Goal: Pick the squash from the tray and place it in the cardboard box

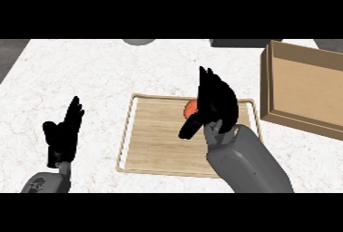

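A wooden tray [157,149] lies on the white marble counter in the middle of the head view. An orange-red squash [190,108] rests near the middle of the tray's far part, mostly hidden behind my right hand [216,103]. That hand hovers over the tray with straight fingers pointing away and the thumb down toward the left; it is open and holds nothing. The cardboard box [305,88] stands open at the right, just beyond the tray's right edge. My left hand [65,131] rests open at the lower left, fingers up.
A grey round object [139,41] sits at the counter's far edge, and a dark object [241,43] lies behind the box. The counter's dark left edge [10,54] shows at upper left.
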You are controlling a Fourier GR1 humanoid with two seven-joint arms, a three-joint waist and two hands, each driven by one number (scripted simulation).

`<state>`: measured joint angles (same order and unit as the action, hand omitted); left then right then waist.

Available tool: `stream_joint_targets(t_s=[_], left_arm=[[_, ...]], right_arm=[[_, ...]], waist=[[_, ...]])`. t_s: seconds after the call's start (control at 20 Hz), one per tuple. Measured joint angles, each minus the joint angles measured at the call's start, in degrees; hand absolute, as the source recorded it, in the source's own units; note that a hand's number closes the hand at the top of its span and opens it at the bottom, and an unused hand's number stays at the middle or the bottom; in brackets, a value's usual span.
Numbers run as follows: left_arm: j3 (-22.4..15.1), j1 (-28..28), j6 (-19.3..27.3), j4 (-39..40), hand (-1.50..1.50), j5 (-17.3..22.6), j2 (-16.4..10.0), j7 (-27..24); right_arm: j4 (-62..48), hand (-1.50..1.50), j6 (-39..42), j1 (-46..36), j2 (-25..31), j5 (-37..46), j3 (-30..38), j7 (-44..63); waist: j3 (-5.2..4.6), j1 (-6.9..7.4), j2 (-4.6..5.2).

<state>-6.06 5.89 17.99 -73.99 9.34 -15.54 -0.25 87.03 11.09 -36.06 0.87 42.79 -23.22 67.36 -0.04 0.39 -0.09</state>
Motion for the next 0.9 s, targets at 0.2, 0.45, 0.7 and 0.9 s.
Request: stream_joint_targets(t_s=[0.2,0.45,0.7,0.9], left_arm=[[-0.1,0.4,0.2,0.6,0.00,-0.6,0.6,0.2],[0.7,1.1,-0.3,1.3,0.00,-0.7,0.7,0.0],[0.8,0.3,-0.5,0.8,0.00,-1.2,0.9,-0.2],[1.3,-0.3,-0.9,0.3,0.00,-1.1,0.7,-0.1]], right_arm=[[-3.0,-1.50,-0.7,-1.4,0.0,-0.7,-0.7,0.6],[-7.7,-1.50,-2.1,-3.2,0.0,-1.1,-0.7,0.4],[-10.4,-1.50,-3.1,-4.8,0.0,-2.1,-0.6,0.9],[-12.9,-1.50,-3.2,-4.1,0.0,-1.2,0.7,-0.3]], waist=[[-0.01,0.13,0.03],[0.00,0.21,0.10],[0.01,0.31,0.03],[0.01,0.08,0.03]])
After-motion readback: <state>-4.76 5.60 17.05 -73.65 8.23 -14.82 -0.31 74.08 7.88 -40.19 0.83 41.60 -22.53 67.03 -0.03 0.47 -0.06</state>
